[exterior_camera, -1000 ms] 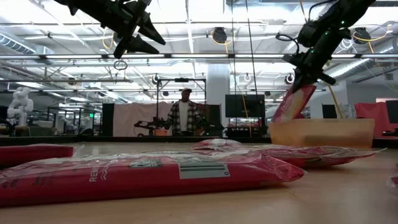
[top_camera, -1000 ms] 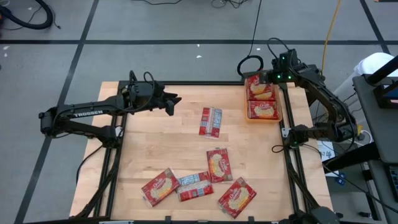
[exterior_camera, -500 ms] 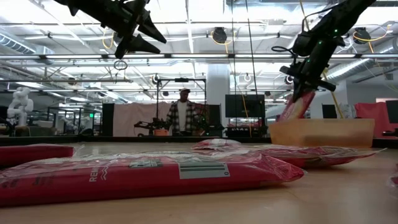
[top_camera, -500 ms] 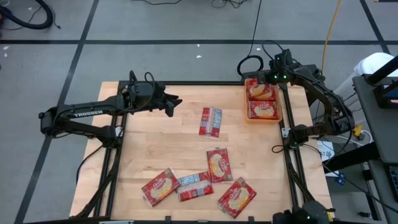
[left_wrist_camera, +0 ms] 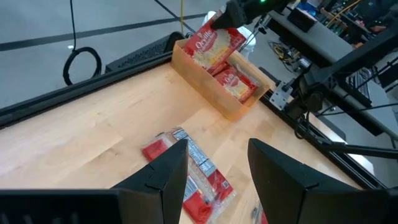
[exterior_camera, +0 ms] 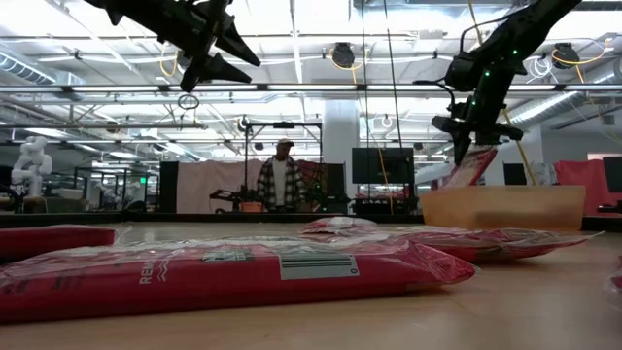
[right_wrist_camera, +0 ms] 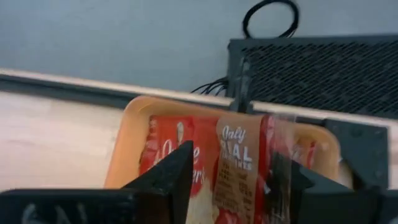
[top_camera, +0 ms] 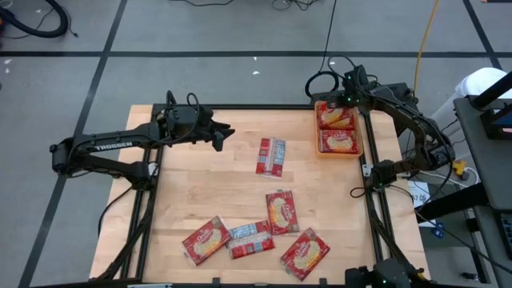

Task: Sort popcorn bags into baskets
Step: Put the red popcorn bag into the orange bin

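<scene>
- Right tool hangs over the far end of the orange basket, at the far right corner of the surface; its fingers stand apart, and in the right wrist view the gap between them frames a popcorn bag without clearly pinching it.
- Just below that tool, the top popcorn bag leans in the basket, its upper edge propped on the far rim and poking up above the wall in the low view.
- Nearer along the basket from the right tool, a second bag lies flat inside, face up.
- Left tool is held in the air above the far left part of the surface, fingers moderately parted and empty, pointing toward the middle.
- Just ahead of the left tool, one bag lies flat with its pale reverse showing.
- Farther from both tools, toward the near edge, four more bags lie loose: one upright-lying red bag, one pale-backed bag touching it, a red bag on the left tool's side, and a red bag on the right tool's side.
- Beyond the surface, in the low view, a person stands in the room.
</scene>
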You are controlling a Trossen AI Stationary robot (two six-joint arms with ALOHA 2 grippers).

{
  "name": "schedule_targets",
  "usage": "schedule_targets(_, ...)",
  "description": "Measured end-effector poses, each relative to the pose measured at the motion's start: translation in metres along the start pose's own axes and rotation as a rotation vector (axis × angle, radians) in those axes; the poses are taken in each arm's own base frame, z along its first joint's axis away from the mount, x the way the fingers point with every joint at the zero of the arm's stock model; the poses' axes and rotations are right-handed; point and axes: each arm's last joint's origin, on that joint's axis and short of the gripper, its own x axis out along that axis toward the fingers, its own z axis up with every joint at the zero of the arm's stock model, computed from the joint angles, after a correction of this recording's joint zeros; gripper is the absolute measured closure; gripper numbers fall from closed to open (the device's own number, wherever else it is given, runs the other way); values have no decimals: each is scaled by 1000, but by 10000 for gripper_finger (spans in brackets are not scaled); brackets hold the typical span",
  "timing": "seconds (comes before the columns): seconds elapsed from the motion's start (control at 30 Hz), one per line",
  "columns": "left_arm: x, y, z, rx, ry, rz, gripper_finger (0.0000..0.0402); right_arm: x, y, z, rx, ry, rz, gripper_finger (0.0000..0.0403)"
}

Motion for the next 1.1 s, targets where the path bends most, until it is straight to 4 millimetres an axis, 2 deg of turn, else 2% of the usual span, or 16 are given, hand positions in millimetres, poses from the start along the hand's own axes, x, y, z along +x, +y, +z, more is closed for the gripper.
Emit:
schedule_targets(0.37, 0, -1, -1, -13, 28, -44, 231, -4, 7, 0, -25, -71, -112, 216)
schedule_targets(0.73, -1, -3, -10, -5, 98, -29, 231, -36, 16, 0, -18, -231, -160, 225)
schedule_targets(0.87, -1, -3, -14, 8, 134, -20, 231, -55, 21, -1, -7, -301, -92, 229)
schedule_targets(1.1, 4, 5, -28, 87, 277, 53, 231, -86, 39, -10, 50, -321, 237, 229)
